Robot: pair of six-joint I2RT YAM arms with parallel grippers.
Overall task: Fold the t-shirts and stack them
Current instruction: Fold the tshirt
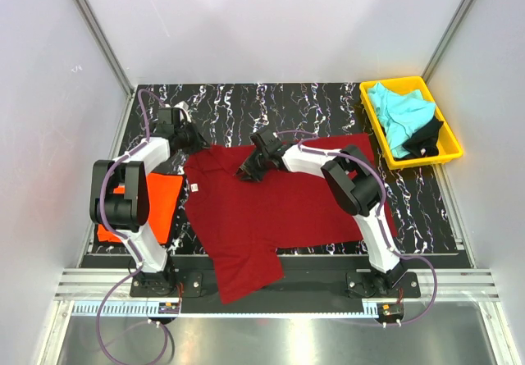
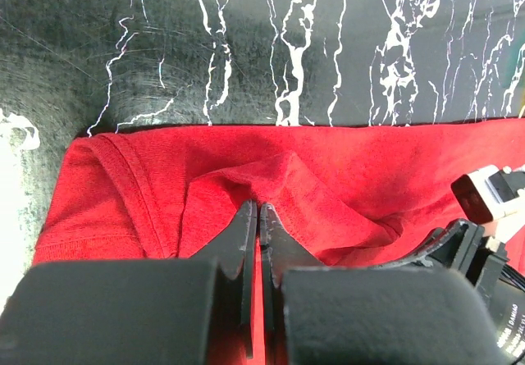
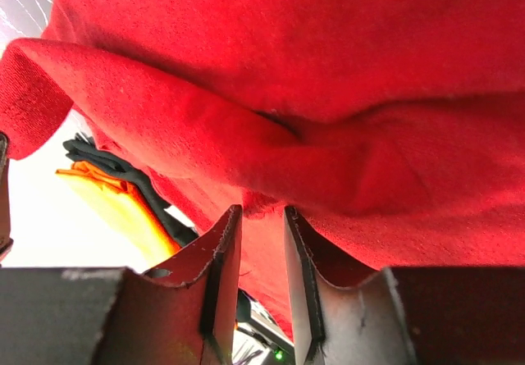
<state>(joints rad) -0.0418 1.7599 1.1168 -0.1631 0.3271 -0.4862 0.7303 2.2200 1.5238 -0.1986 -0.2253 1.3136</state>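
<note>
From above, a dark red t-shirt [image 1: 262,217] is lying spread across the black marbled worktop [image 1: 312,102], its lower part hanging over the near edge between the arm bases. The left gripper [image 1: 197,139] and right gripper [image 1: 246,171] are both working at its far edge, near each other. An orange t-shirt [image 1: 156,205] is lying flat at the left, and turquoise [image 1: 398,111] and black [image 1: 426,135] t-shirts are sitting in a yellow tray [image 1: 367,107] at the far right. In the left wrist view, the left gripper [image 2: 258,213] is pinching shut on a thin raised ridge of the red cloth [image 2: 369,160]. So little fabric is caught that a pull could be slipping it free. In the right wrist view, the right gripper [image 3: 261,217] is standing a little apart with a bunched fold of red cloth [image 3: 328,70] between its jaws, though whether it is clamping firmly cannot be told. If one side lets go, the fold would likely be coming out skewed. The overhanging part could also be dragging the shirt off the near edge.
</note>
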